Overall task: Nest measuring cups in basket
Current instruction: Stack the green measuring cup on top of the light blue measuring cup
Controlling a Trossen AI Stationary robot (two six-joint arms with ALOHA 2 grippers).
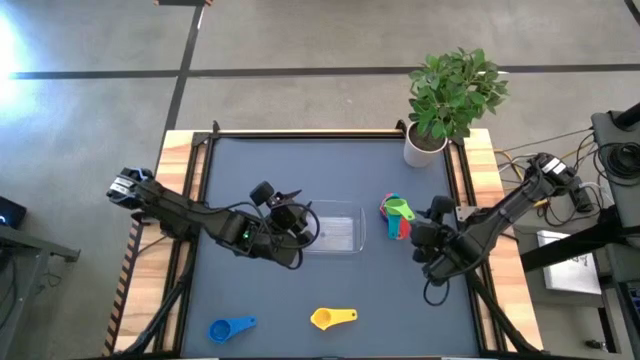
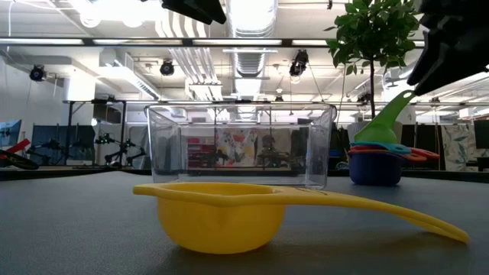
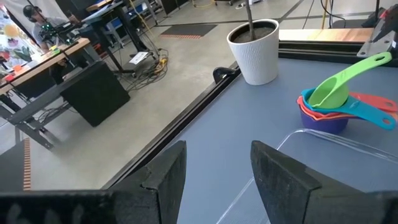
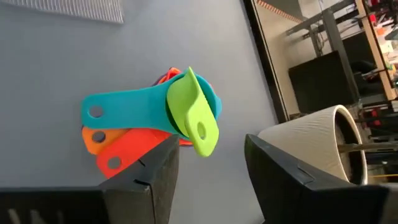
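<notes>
A stack of measuring cups stands on the table to the right of the clear basket. A green cup lies tilted on top of the stack, its handle slanting up. My right gripper is open just near-right of the stack, with nothing between its fingers. The green handle's end lies just beyond them. My left gripper hovers open over the basket's left end. A yellow cup and a blue cup lie on their bottoms by the near edge.
A white pot with a green plant stands at the far right corner, behind the stack. Raised rails run along the table's left, far and right edges. Bare table lies between the basket and the two loose cups.
</notes>
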